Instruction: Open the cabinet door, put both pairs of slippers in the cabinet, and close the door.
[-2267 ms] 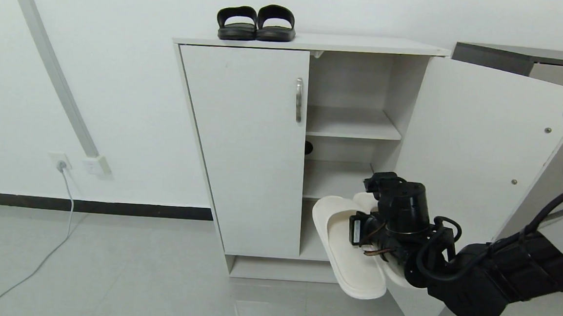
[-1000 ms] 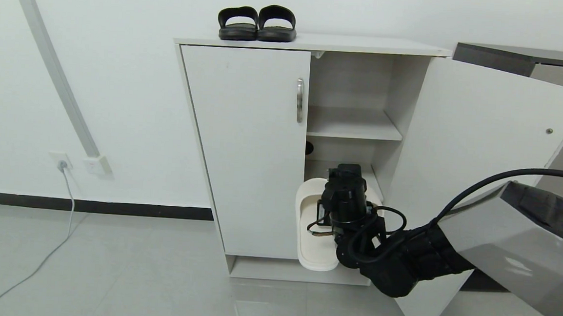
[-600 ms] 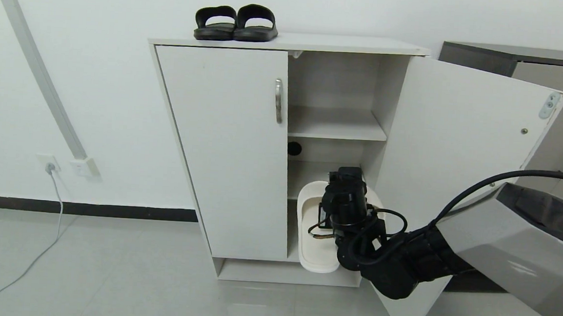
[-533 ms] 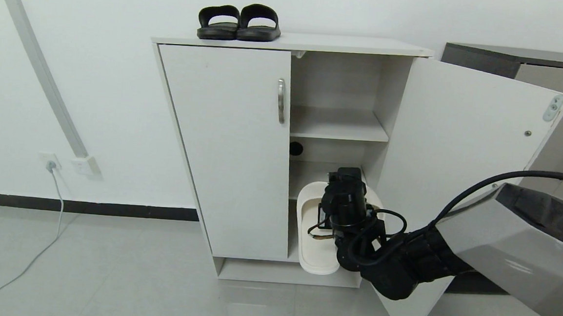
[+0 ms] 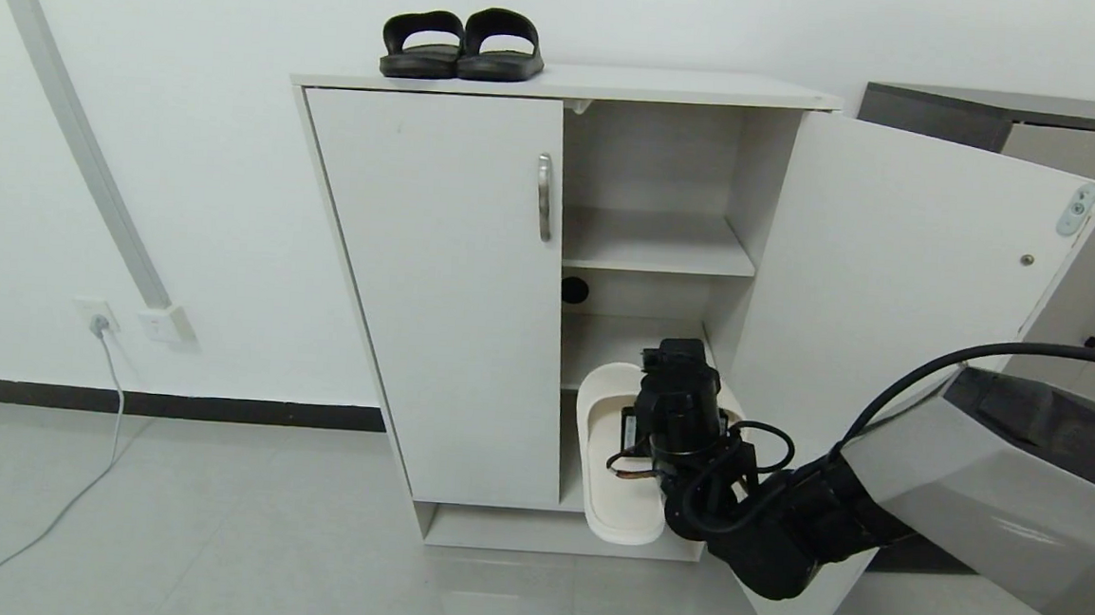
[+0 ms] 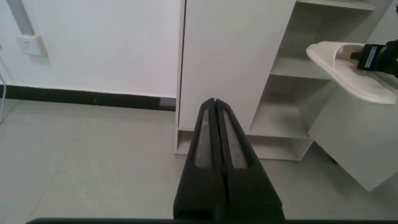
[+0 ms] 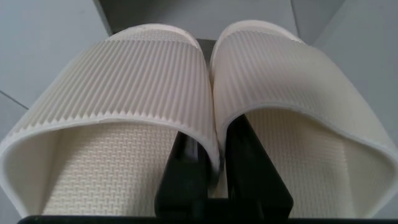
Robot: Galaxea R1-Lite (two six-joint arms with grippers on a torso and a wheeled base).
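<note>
Right tool pinches white slippers, seemingly partway inside cabinet; left tool pressed together.

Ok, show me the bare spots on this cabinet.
Upper shelf, between the closed door and open door: bare. Cabinet top right of the black slippers: free. Crowded low in the opening, where the right gripper holds the white slippers.

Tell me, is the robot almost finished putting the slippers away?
About halfway. Done: the right door is open. In hand: the right gripper grips the white slippers at the lower opening of the cabinet, heels poking out. Left to do: the black slippers sit on top of the cabinet, and the door needs closing.
</note>
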